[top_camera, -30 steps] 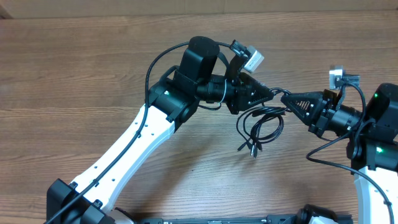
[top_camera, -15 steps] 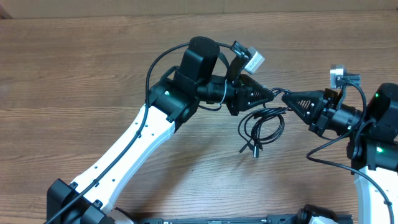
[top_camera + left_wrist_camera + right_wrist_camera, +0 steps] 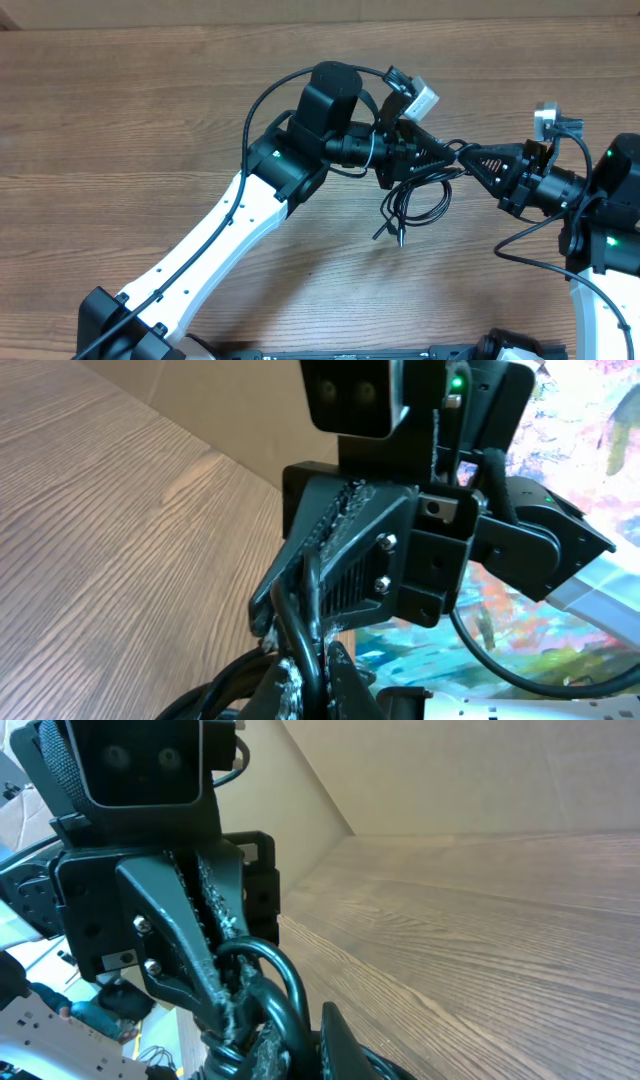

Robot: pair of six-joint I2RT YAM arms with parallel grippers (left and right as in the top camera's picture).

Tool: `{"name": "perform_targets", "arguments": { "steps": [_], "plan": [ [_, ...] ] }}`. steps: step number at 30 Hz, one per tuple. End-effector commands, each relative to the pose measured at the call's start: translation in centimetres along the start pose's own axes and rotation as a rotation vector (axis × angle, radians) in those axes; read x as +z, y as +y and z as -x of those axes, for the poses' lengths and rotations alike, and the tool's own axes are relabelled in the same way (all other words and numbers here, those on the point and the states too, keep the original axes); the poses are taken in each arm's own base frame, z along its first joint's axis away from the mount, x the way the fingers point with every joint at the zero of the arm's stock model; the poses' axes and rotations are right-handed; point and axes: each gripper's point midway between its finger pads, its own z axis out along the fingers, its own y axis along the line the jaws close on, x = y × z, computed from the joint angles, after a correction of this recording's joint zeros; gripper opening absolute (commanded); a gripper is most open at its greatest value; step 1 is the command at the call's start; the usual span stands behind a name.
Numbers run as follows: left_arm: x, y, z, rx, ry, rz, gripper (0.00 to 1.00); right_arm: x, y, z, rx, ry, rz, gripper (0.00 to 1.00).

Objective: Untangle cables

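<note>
Both left gripper (image 3: pixel 447 155) and right gripper (image 3: pixel 470 158) pinch the cables (image 3: pixel 420 205), tips meeting; drawing apart should loosen loops.

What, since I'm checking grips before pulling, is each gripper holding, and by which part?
Both hold the cables: left gripper and right gripper are shut on strands at one edge of the bundle, tips nearly meeting; the rest is free.
</note>
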Motion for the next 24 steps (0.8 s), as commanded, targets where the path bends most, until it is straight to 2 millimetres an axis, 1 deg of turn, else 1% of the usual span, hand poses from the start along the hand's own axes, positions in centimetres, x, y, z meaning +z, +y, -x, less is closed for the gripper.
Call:
{"name": "perform_targets", "arguments": {
  "steps": [1, 3, 5, 7, 10, 11, 12, 13, 15, 22, 24],
  "plan": [
    [0.74, -3.86, -0.49, 0.039, 0.04, -0.152, 0.04, 0.17, -0.55, 0.28, 0.009, 0.001, -0.022, 0.04],
    [0.73, -3.9, -0.4, 0.035, 0.038, -0.153, 0.04, 0.17, -0.56, 0.22, 0.013, 0.002, -0.023, 0.04],
    [0.73, -3.9, -0.39, 0.028, 0.038, -0.152, 0.04, 0.18, -0.56, 0.15, 0.016, 0.004, -0.022, 0.06],
    [0.73, -3.9, -0.4, 0.028, 0.038, -0.152, 0.04, 0.18, -0.56, 0.12, 0.018, 0.004, -0.022, 0.15],
    [0.73, -3.9, -0.4, 0.028, 0.038, -0.152, 0.04, 0.18, -0.56, 0.12, 0.018, 0.004, -0.022, 0.34],
    [0.73, -3.9, -0.4, 0.028, 0.038, -0.152, 0.04, 0.18, -0.57, 0.12, 0.018, 0.004, -0.023, 0.38],
    [0.71, -3.85, -0.39, 0.027, 0.038, -0.151, 0.05, 0.18, -0.57, 0.12, 0.018, 0.004, -0.023, 0.44],
    [0.69, -3.82, -0.38, 0.027, 0.037, -0.15, 0.04, 0.18, -0.57, 0.12, 0.018, 0.004, -0.023, 0.47],
    [0.58, -3.68, -0.31, 0.026, 0.035, -0.147, 0.04, 0.18, -0.57, 0.12, 0.018, 0.004, -0.023, 0.5],
    [0.53, -3.53, -0.34, 0.021, 0.036, -0.142, 0.04, 0.18, -0.56, 0.12, 0.019, 0.004, -0.022, 0.55],
    [0.48, -3.42, -0.33, 0.019, 0.035, -0.138, 0.04, 0.18, -0.56, 0.11, 0.02, 0.005, -0.022, 0.58]
  ]
}}
